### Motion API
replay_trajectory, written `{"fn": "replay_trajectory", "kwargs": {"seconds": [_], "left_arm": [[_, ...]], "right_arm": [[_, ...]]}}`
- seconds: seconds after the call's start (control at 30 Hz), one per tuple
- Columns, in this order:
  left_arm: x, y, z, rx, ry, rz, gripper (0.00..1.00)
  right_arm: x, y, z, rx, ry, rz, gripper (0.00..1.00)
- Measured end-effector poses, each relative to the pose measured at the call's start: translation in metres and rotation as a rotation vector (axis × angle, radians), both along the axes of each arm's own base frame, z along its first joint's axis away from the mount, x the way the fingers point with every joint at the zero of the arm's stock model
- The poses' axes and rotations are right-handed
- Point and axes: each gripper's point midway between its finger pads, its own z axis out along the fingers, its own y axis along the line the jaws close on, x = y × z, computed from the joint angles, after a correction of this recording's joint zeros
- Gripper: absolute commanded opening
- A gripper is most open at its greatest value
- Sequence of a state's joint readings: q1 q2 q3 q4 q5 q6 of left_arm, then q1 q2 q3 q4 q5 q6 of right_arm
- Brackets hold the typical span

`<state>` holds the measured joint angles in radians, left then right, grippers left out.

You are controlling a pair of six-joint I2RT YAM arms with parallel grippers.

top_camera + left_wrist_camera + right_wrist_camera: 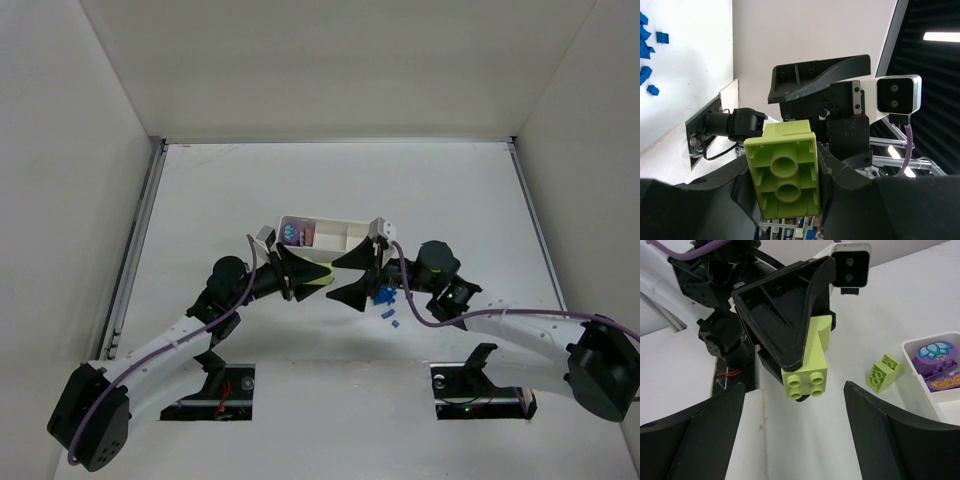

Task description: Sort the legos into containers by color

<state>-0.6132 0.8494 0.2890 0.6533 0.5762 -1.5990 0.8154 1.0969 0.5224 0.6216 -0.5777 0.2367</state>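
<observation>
Gripping the yellow-green lego (pixel 805 375) in my left hand (pixel 303 272), I have it off the tabletop (pixel 450 190), just on the near side of the white tray (pixel 330 218). My right hand (pixel 352 277) faces it, jaws spread wide, empty. Purple pieces (pixel 937 355) sit in the tray's end compartment; blue legos (pixel 386 298) lie nearby.

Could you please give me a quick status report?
Left hand shut on yellow-green brick, aloft. Right hand open, facing it. Purple pieces in tray; blue bricks loose on table.
</observation>
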Motion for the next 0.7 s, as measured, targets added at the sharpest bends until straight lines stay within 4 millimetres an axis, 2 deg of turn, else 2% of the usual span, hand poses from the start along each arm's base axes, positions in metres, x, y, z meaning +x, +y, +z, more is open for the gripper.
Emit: {"fn": "replay_trajectory", "kwargs": {"seconds": [0.27,0.4,0.7], "left_arm": [[-0.003,-0.003,-0.003,0.007,0.008,-0.015,0.21],[-0.006,-0.006,-0.003,0.006,0.003,-0.03,0.21],[-0.011,-0.01,-0.004,0.007,0.005,-0.053,0.22]], "right_arm": [[-0.001,0.003,-0.003,0.0,0.002,0.02,0.72],[-0.002,0.006,-0.006,-0.003,0.007,0.028,0.61],[-0.002,0.007,0.0,0.02,0.002,0.03,0.33]]}}
